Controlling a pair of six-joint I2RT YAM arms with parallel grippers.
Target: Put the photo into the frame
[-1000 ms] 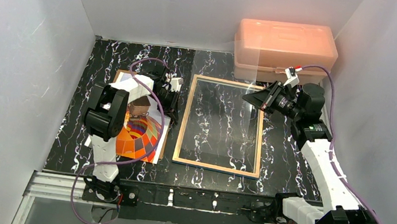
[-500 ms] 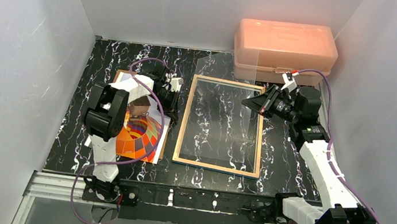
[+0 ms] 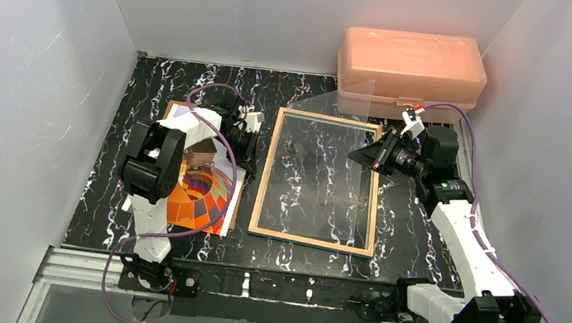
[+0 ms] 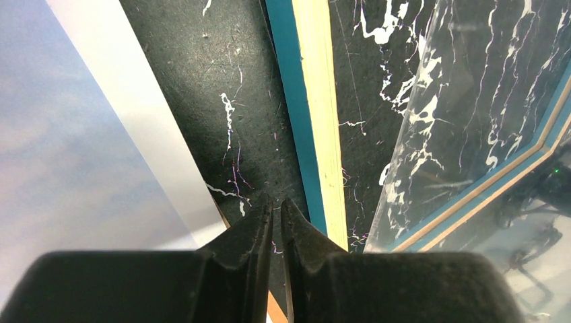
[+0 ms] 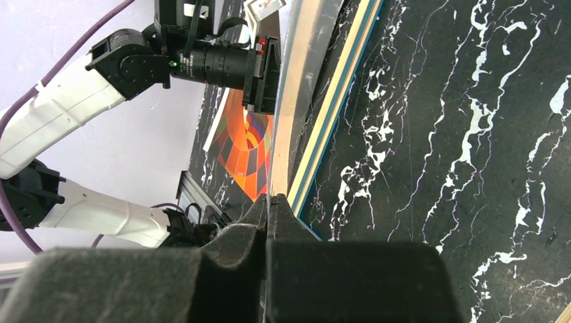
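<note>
Roughly a third done, by my read: the frame is opened up, but nothing has gone into it yet.

- The frame [image 3: 310,241] lies flat mid-table, wood side up. Its blue front only shows along the rim in the left wrist view.
- Your right gripper [image 5: 269,202] is pinched on the glass pane [image 4: 464,94] at the frame's right side, toward the far corner. The pane stands tilted up off the frame, and its low edge looks to sit just inside the frame's left rail.
- The photo [image 3: 203,196] lies flat just left of the frame, not touching it. A brown edge pokes out from under it, likely the backing board [image 3: 176,105].
- Your left gripper [image 4: 277,205] has its fingers pressed almost together with nothing between them. It sits over the bare strip between the photo and the frame's left rail.

What I think is left: get the photo into the frame opening, then close it up with pane and board.

Hard to read:
- From above, the pane is only a faint glare.
- The right wrist view sees the pane edge-on, so you can't judge grip depth.
- The left arm covers the photo's middle.
- You can't tell whether the left fingertips touch the table.

The pink box [image 3: 412,65] behind the frame plays no part.
</note>
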